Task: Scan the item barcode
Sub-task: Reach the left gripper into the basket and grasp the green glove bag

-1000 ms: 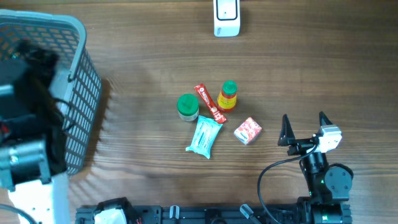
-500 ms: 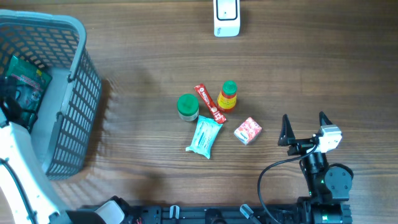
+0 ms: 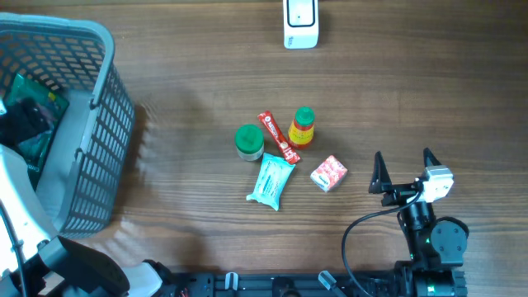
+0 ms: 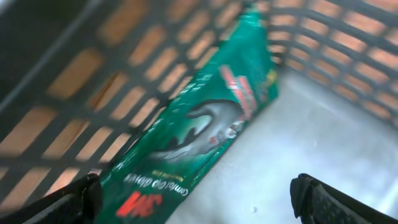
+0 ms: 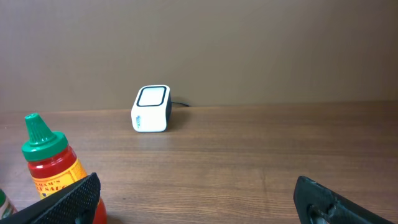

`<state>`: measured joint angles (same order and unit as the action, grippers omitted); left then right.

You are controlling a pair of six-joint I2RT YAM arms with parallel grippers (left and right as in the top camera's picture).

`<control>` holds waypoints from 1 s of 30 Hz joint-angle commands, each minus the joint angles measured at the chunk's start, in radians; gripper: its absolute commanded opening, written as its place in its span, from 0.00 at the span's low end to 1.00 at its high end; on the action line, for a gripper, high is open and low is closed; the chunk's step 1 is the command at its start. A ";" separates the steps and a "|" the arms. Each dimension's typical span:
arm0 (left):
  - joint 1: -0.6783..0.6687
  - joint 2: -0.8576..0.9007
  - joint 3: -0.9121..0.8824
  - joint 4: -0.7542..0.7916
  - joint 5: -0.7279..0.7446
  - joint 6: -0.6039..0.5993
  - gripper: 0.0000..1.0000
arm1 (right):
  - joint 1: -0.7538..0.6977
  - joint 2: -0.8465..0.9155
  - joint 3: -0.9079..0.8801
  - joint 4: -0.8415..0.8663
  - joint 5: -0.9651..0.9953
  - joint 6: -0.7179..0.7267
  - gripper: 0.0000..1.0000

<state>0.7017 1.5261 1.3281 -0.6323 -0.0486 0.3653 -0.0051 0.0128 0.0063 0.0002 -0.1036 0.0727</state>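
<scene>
Jaws on both arms stand wide apart, with nothing between them. The left gripper hangs inside the grey basket at the table's left end, just above a green packet that lies along the basket's mesh wall. The right gripper sits near the front right of the wooden table, facing the white scanner at the far edge. The loose items lie mid-table, well apart from both grippers: a green-lidded jar, a red stick packet, a sauce bottle just beside it, a teal pouch and a small red-and-white box.
</scene>
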 commanded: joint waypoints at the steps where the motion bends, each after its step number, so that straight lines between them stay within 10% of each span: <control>1: 0.001 0.027 0.000 0.000 0.090 0.291 1.00 | 0.004 -0.008 -0.001 0.005 0.002 -0.014 1.00; 30: 0.003 0.231 0.000 0.140 0.074 0.451 1.00 | 0.004 -0.008 -0.001 0.005 0.002 -0.014 1.00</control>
<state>0.7017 1.7077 1.3270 -0.4812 0.0212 0.8017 -0.0051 0.0128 0.0063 0.0002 -0.1036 0.0727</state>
